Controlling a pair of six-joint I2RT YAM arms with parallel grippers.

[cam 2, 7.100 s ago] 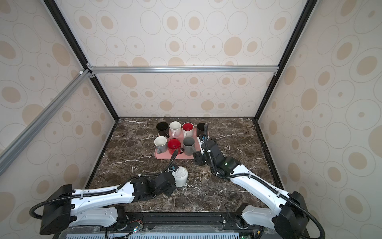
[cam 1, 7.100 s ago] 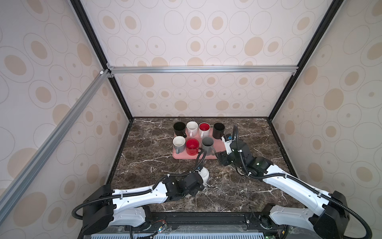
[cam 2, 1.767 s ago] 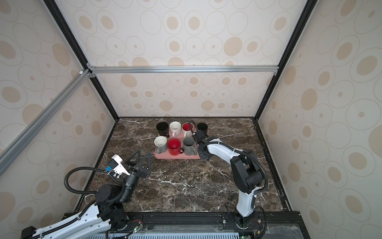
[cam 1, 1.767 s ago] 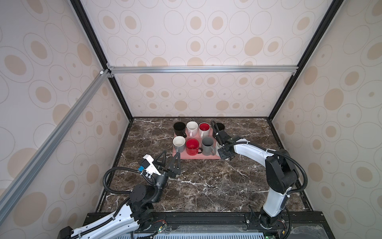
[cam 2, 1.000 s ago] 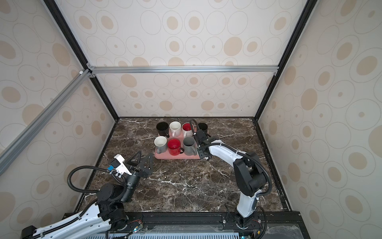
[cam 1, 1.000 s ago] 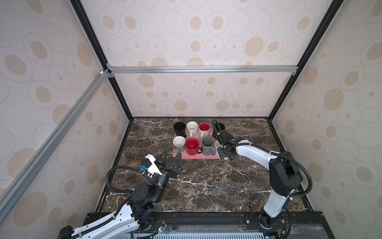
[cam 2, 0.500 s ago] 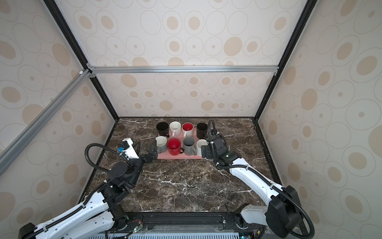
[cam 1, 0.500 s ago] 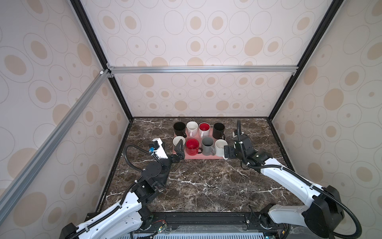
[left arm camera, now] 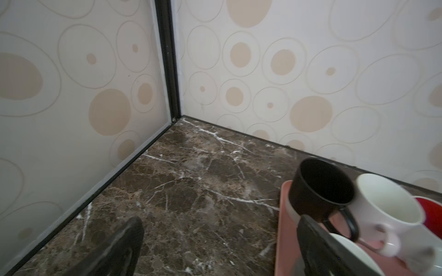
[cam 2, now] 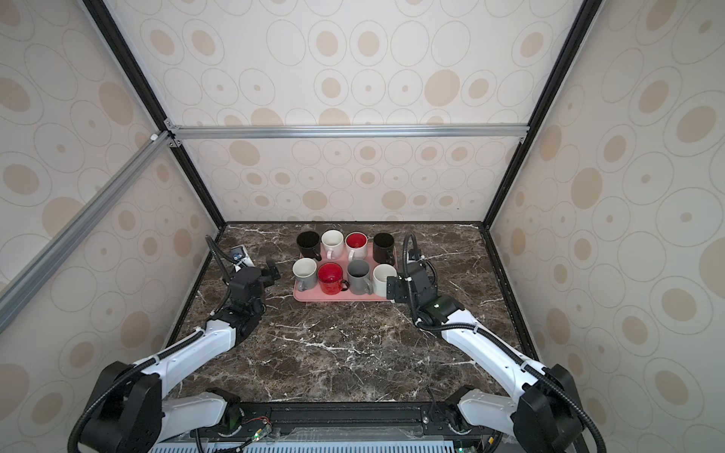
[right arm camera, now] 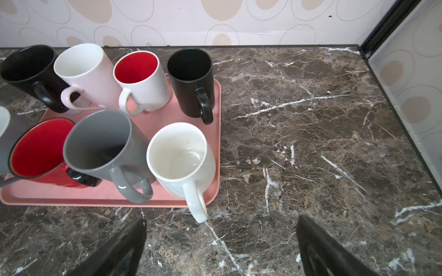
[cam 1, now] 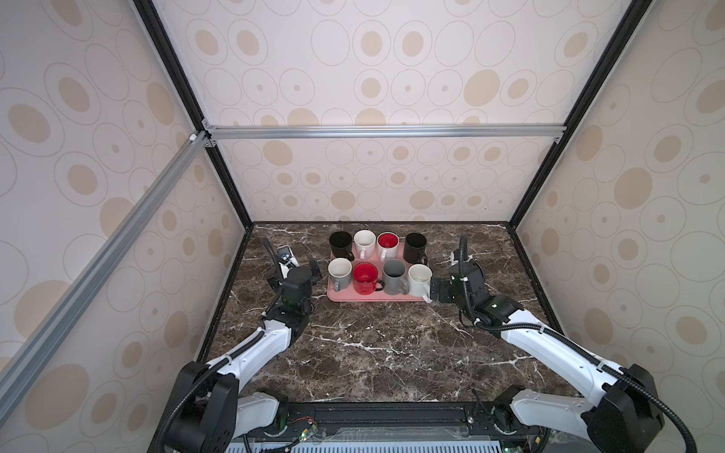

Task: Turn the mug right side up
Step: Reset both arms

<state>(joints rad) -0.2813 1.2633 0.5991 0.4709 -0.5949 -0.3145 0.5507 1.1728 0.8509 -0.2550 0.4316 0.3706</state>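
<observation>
My right claw (right arm camera: 221,222) gapes empty beside the white mug (right arm camera: 179,157), upright at the tray's (right arm camera: 216,107) front right corner: task seemingly done.

Eight mugs (cam 1: 365,274) crowd the pink tray (cam 1: 372,299) in two tight rows, leaving hardly any gap between them to reach through. The table (cam 1: 372,353) in front of the tray is open, and so are the strips at both sides, where the left gripper (cam 1: 317,270) and right gripper (cam 1: 430,291) hang, spread wide, just beside the tray's ends.
</observation>
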